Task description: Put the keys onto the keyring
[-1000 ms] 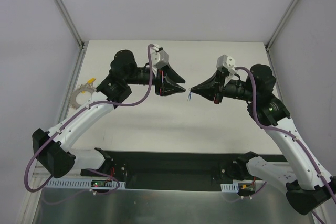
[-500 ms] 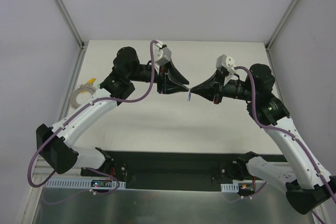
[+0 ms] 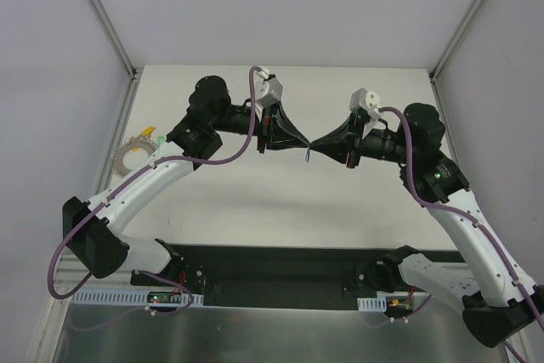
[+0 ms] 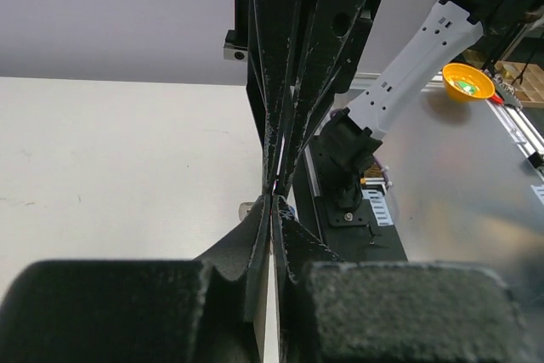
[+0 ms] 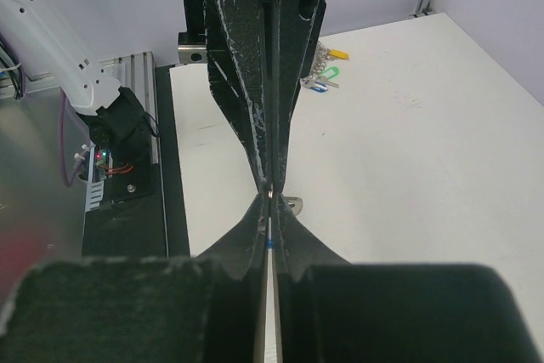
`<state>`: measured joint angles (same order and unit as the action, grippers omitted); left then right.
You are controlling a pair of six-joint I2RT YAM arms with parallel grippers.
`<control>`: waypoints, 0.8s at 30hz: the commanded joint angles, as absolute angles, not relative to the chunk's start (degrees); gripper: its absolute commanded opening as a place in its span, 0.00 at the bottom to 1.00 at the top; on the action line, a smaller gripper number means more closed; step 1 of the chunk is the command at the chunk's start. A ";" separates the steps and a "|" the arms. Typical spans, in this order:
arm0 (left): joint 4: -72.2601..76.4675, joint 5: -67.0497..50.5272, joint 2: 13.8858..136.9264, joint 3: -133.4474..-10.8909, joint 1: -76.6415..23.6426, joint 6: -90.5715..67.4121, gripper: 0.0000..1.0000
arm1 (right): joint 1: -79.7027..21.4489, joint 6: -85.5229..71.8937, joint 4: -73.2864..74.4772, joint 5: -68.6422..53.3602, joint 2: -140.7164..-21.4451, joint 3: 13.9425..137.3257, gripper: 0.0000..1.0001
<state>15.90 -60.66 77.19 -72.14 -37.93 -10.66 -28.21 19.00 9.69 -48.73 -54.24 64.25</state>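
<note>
My two grippers meet tip to tip in mid-air over the middle of the table. The right gripper (image 3: pixel 314 146) (image 5: pixel 270 203) is shut on a blue key (image 3: pixel 306 156) (image 5: pixel 269 245), whose blue head hangs out below. The left gripper (image 3: pixel 303 144) (image 4: pixel 274 199) is shut against the same spot, with a small glint of the key between its tips. The toothed grey keyring (image 3: pixel 129 157) lies at the table's left edge, with a yellow key (image 3: pixel 147 133) and a green key (image 3: pixel 160 137) beside it.
The black base rail (image 3: pixel 272 271) runs along the near edge, with a metal plate (image 3: pixel 255 333) in front of it. An orange bowl (image 4: pixel 467 81) sits off to the side. Aluminium posts (image 3: pixel 102 14) frame the white walls round the table.
The left gripper has slid right until its tips touch the right gripper's, and its jaws have closed there. The right arm and the blue key have stayed still.
</note>
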 commanded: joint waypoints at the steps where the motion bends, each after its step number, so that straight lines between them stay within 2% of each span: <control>1: 16.97 -61.35 76.99 -74.88 -38.41 -9.23 0.00 | -28.21 19.86 8.35 -50.01 -53.88 65.48 0.03; 2: 16.01 -60.91 76.82 -74.88 -38.41 -8.88 0.00 | -28.04 19.78 8.35 -49.84 -53.79 65.48 0.05; 6: 12.15 -59.07 75.85 -75.50 -38.32 -5.20 0.00 | -28.12 20.65 10.54 -47.82 -53.61 66.18 0.30; 7: 11.26 -58.80 75.59 -75.93 -38.41 -4.49 0.00 | -28.12 22.22 12.72 -47.38 -53.53 66.53 0.34; 15: 5.72 -56.60 74.18 -76.38 -38.32 -0.53 0.00 | -27.95 28.65 20.56 -44.47 -53.26 69.26 0.36; 24: 4.57 -57.65 73.39 -76.64 -38.50 0.79 0.00 | -27.86 28.83 20.30 -48.16 -55.54 70.84 0.29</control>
